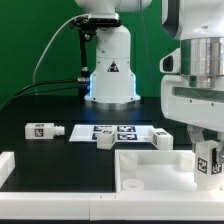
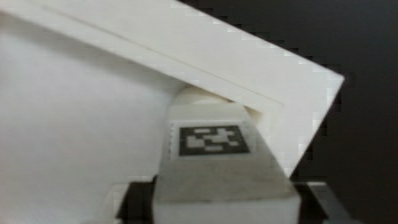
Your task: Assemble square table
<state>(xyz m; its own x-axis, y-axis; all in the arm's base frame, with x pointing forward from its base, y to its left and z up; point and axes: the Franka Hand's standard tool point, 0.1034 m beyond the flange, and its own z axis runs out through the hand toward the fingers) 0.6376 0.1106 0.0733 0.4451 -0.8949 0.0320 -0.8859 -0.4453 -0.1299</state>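
Tabletop, the white square tray with a raised rim, is seen lying rim up on the dark worktop, in front of the marker board and towards the exterior view's right. One tagged leg is held clenched in the end effector at the tabletop's corner on the exterior view's right, upright, with its tag turned to the camera. A second leg is seen lying well apart on the exterior view's left. Two more white blocks are set at the marker board's near edge. They are judged to be the remaining legs, though their tags are too small to be read. A plain white bar is cut off at the exterior view's left edge.

The step in hand is judged to be the fitting of a leg to a corner of the tabletop; no leg is seen mounted yet. For the next move, the end effector must be opened and the leg let go in the corner without the tray being pushed aside.

In the wrist view the leg's tag and the rim corner are shown close together, with the leg just inside the corner. Whether they touch cannot be told. Only the exterior view shows the spare legs, the marker board and the arm's base.
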